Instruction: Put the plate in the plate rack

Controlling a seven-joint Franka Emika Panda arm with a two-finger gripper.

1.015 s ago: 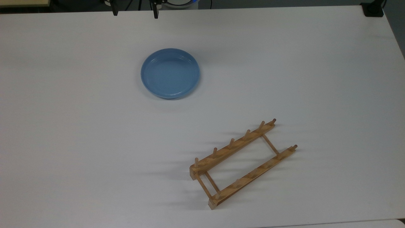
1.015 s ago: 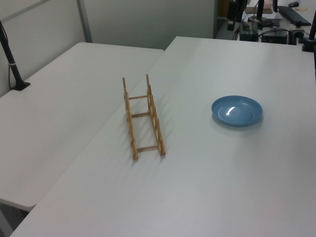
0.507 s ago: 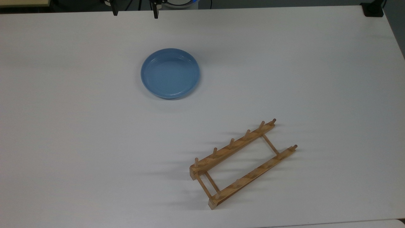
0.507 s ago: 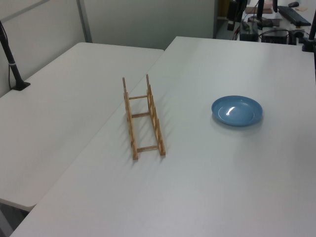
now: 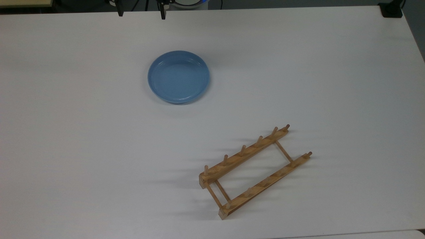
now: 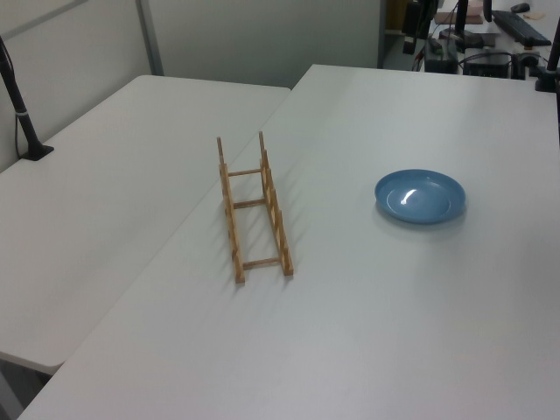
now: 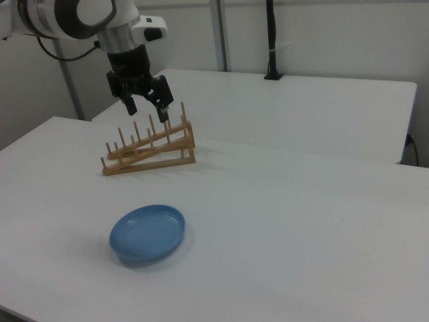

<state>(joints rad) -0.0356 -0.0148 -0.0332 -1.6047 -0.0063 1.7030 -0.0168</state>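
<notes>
The white table [image 5: 298,66] spreads wide, its surface bare but for the blue plate and the plate rack [image 5: 254,172]. The rack stands upright near the table's front edge in the top view, its two pegged rails running diagonally, every slot unfilled. The blue plate [image 5: 178,76] lies flat, well apart from the rack, up and to the top view's left of it, with bare table between them. In the right view the gripper [image 7: 147,102] hangs above the table with its fingers spread apart, holding nothing.
</notes>
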